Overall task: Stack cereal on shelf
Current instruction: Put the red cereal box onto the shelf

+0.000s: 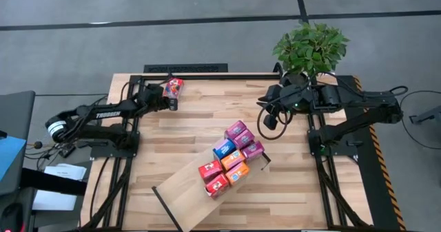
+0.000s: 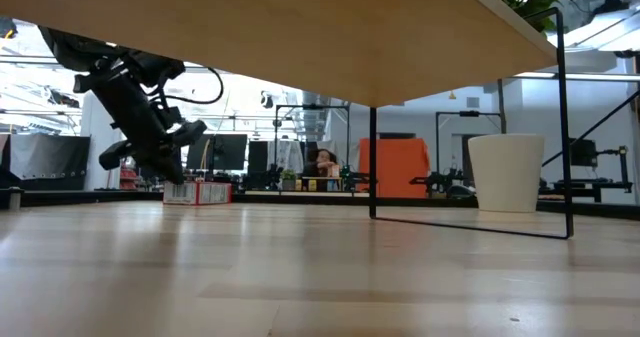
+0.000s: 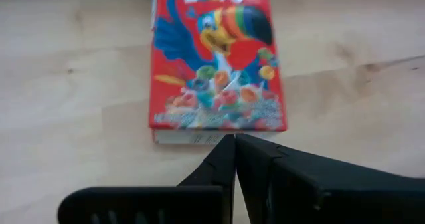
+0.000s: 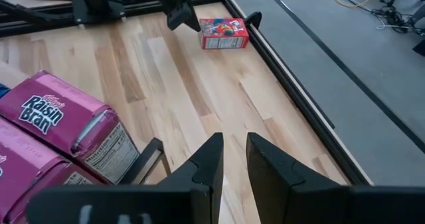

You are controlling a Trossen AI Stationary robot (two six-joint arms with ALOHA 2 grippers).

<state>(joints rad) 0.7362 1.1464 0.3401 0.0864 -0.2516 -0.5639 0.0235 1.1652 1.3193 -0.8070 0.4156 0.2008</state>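
A red cereal box (image 3: 216, 58) with a toucan on its printed front lies flat on the tabletop at the far left (image 1: 173, 87). My left gripper (image 3: 234, 147) is shut, its tips right at the box's short end. The shelf (image 1: 182, 191) stands aslant near the table's front, its board raised on black frame legs. Several red, magenta, orange and blue cereal boxes (image 1: 233, 160) lie packed together on the shelf's far end. My right gripper (image 4: 234, 154) hangs above the table at the far right (image 1: 270, 120), its fingers a little apart with nothing between them. My left gripper points its shut fingers slantwise down at the red box's short end (image 3: 199, 136), along the box's length. Whether the tips touch that end, I cannot tell. The box lies flat on the table.
A potted plant (image 1: 310, 46) in a white pot (image 2: 505, 172) stands at the far right corner, behind my right arm. A black rail (image 4: 292, 84) runs along the table's far edge just beyond the red box. Bare planks lie between the red box and the shelf.
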